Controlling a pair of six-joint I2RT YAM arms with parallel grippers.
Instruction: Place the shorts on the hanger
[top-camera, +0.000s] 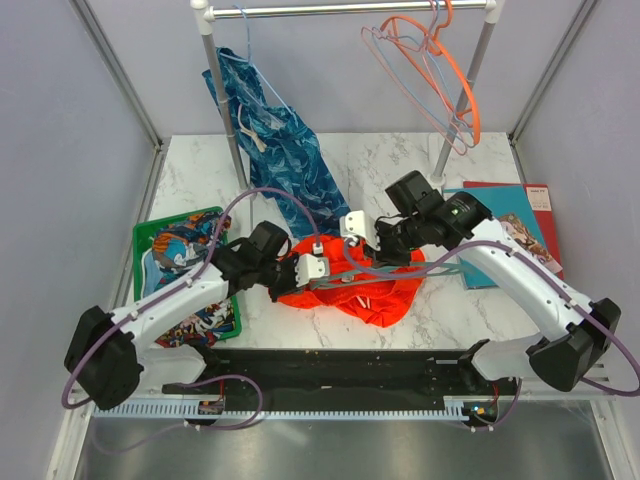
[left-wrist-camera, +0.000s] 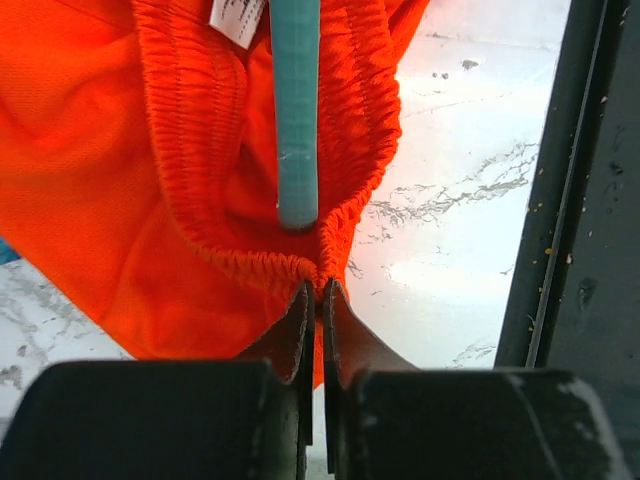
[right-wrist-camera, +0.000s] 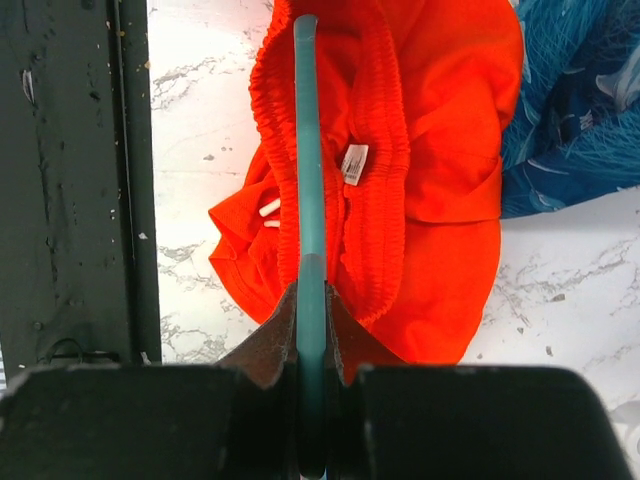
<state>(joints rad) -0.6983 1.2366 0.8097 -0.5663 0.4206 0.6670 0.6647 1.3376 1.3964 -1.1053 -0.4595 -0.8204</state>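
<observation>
Orange shorts waistband pinched by left gripper | right gripper clamps teal hanger inside waistband

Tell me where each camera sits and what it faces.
Top external: above and behind the arms, looking down at the table; both arms show.
Left wrist: on the left arm, facing the left gripper, shut on the shorts at the waistband.
Right wrist: on the right arm, facing the right gripper, shut on the hanger.
Shared: both wrist views show the hanger inside the shorts' waistband.
</observation>
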